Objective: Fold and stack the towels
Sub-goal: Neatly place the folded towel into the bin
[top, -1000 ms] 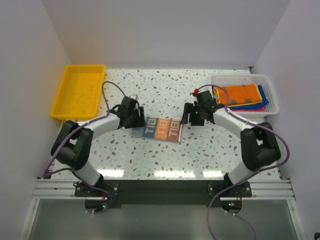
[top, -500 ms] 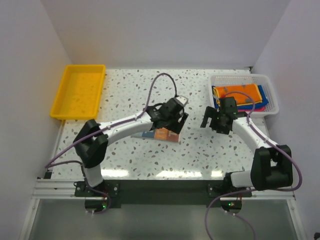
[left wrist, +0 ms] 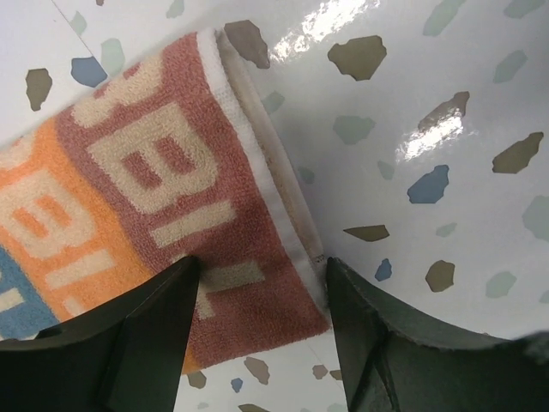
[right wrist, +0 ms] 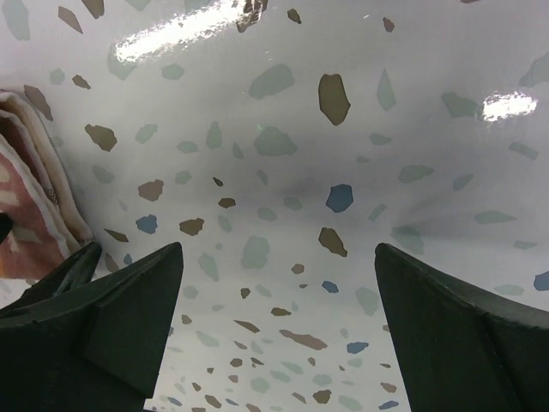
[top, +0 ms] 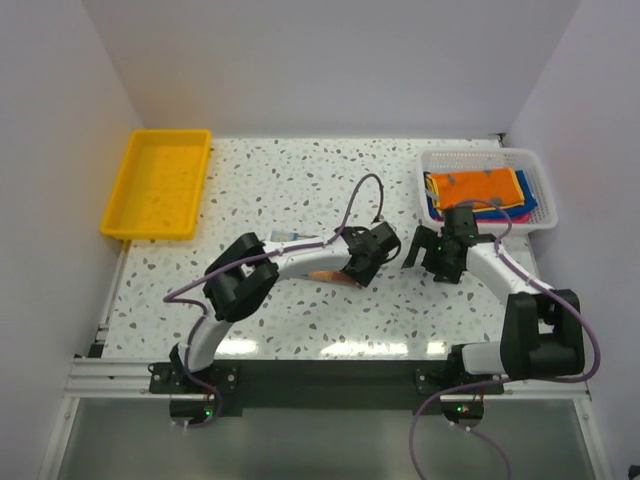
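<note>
The printed towel [left wrist: 129, 197] lay folded mid-tabletop [top: 300, 180], its white-hemmed short edge facing bare speckled surface. The left fingers [left wrist: 146, 335] stood spread apart, straddling that end's corner without clamping it. The right fingers [right wrist: 111, 318] were wide open over bare tabletop, just beside the towel's folded layers. Rust, orange and blue bands carried cream lettering.

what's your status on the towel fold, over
Left end effector open over printed towel edge. Right end effector open above table. Nothing in the way.
</note>
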